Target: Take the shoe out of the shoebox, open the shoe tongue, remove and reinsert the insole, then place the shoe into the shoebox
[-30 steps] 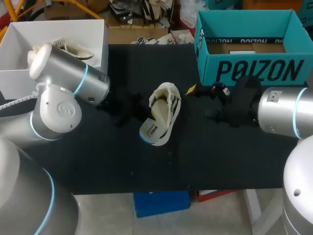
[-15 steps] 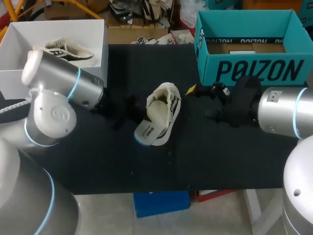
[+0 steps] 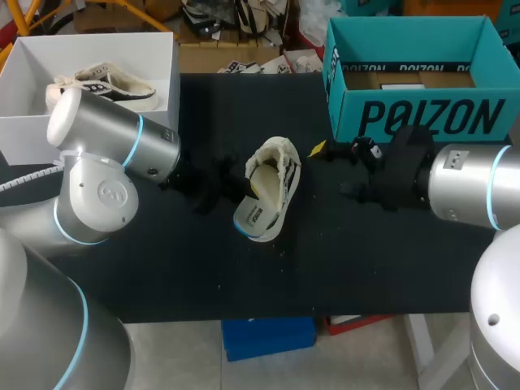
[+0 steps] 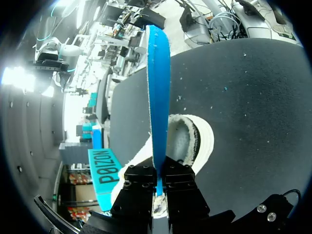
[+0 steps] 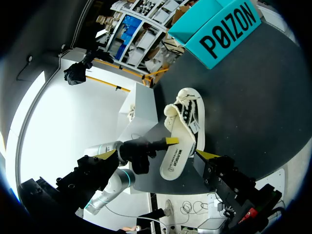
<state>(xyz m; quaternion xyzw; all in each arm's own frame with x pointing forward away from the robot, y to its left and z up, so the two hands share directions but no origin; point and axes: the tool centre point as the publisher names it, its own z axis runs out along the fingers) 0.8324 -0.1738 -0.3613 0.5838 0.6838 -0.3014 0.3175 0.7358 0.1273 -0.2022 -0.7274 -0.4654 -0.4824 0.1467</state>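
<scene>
The counter [image 3: 366, 268] wears a matte black, felt-like cover, with a few small pale specks [image 3: 282, 250] scattered near its middle and toward its near edge, and light falls evenly across the counter, leaving only soft shadows and no glare

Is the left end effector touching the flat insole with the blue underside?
Touching. The left wrist view shows the left end effector shut on the flat blue-bottomed insole, with one finger pressed against each face.
</scene>
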